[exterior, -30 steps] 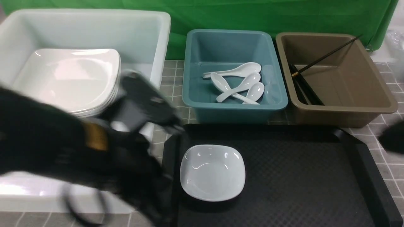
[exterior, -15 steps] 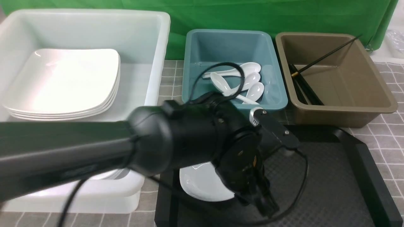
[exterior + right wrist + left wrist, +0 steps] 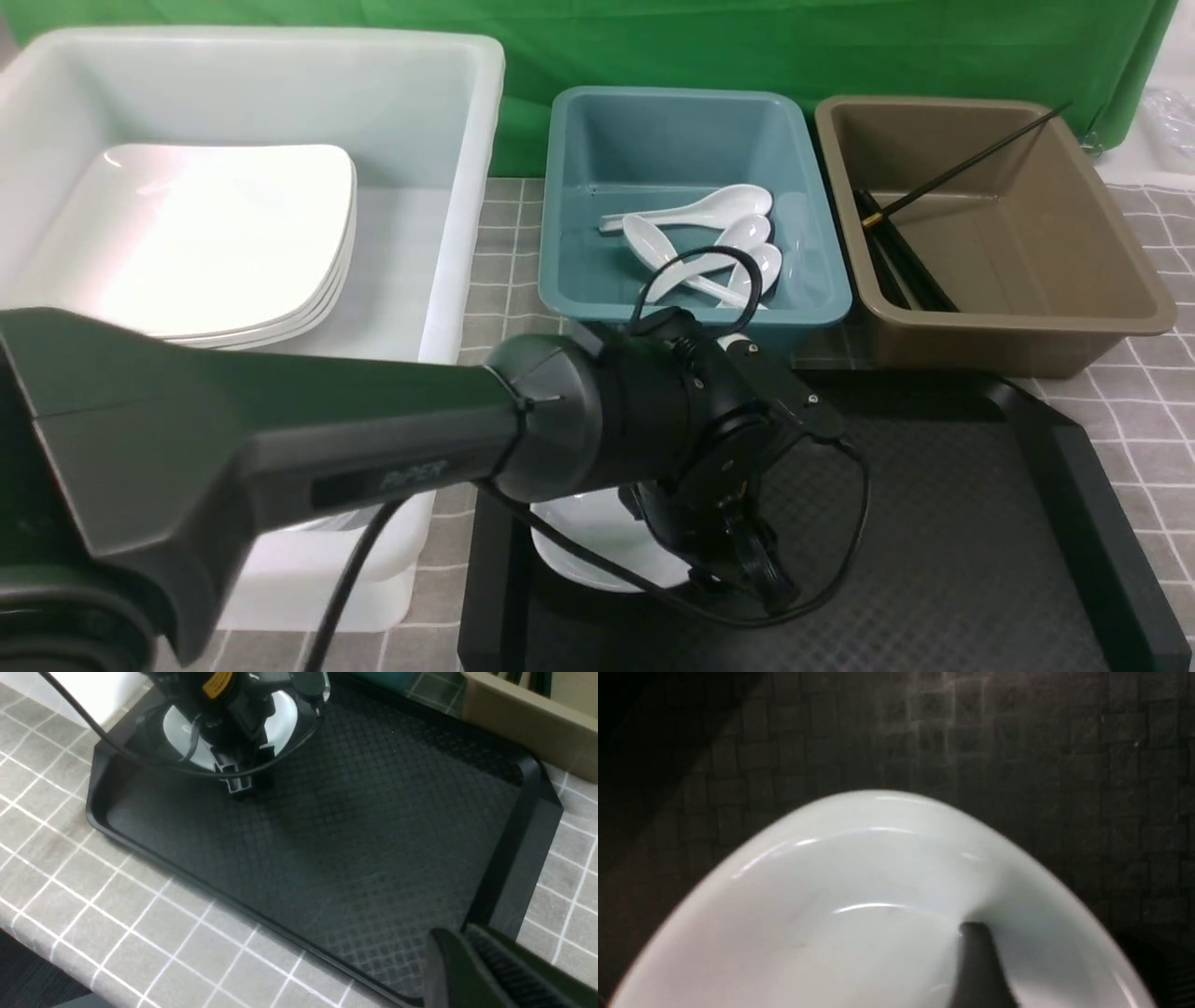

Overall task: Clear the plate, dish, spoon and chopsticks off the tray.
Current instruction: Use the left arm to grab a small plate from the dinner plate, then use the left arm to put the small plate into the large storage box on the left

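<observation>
While the dish (image 3: 586, 539) sits on the left part of the tray (image 3: 943, 523), toward the counter's (image 3: 504, 245) near edge, the left gripper (image 3: 758, 581) hangs over its right side and hides much of it from the front.

The left wrist view fills with the dish's pale hollow (image 3: 859, 891) and shows one dark finger (image 3: 976, 970) lying over its inside near the rim. The second finger shows dark at that picture's lower right edge, outside the rim. From the right wrist view the fingers (image 3: 237, 778) stand at the dish's (image 3: 283, 720) edge, well apart, and do not pinch the rim yet. That view also shows the rest of the tray (image 3: 373, 840) bare, and the right gripper (image 3: 486, 970) as a dark shape over the tray's corner near the counter's right edge. It is nearly closed.

Compared with half a second ago, the left arm has sunk lower and its wrist uncovers more of the spoons (image 3: 711, 241) in the teal tub (image 3: 686, 126). The dish has not moved.

Along the counter's far edge, chopsticks (image 3: 901, 250) lie in the brown tub (image 3: 1018, 233), and plates (image 3: 205, 233) are stacked in the white tub (image 3: 280, 70) at the far-left corner.
</observation>
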`<action>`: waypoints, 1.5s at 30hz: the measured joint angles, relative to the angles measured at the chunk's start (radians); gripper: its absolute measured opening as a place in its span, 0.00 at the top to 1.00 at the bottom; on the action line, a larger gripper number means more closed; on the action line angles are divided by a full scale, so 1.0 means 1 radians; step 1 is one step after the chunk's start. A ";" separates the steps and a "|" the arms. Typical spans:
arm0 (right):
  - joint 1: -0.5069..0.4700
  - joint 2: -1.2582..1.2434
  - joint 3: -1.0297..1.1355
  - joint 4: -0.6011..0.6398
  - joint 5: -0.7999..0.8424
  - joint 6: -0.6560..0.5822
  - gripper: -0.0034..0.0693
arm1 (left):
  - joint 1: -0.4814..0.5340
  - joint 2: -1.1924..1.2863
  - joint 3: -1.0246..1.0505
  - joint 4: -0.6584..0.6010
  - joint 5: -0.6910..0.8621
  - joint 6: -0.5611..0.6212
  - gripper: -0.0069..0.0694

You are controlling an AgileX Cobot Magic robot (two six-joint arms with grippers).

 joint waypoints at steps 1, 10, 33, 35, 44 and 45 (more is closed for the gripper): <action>0.000 0.000 0.000 0.000 0.000 0.000 0.85 | -0.005 -0.003 0.000 0.009 0.008 0.000 0.58; 0.000 0.000 0.000 0.001 -0.037 0.012 0.84 | -0.118 -0.259 0.000 0.018 0.095 0.011 0.87; 0.000 0.234 0.001 0.108 -0.296 -0.012 0.83 | 0.491 -0.668 0.417 0.099 0.073 0.135 0.87; 0.000 0.242 0.001 0.121 -0.305 -0.023 0.83 | 0.496 -0.634 0.420 0.079 0.074 0.138 0.87; 0.000 0.247 0.001 0.131 -0.310 -0.060 0.82 | 0.496 -0.520 0.421 0.062 0.065 0.160 0.83; 0.000 0.247 0.001 0.131 -0.310 -0.060 0.82 | 0.496 -0.515 0.421 0.059 0.070 0.160 0.80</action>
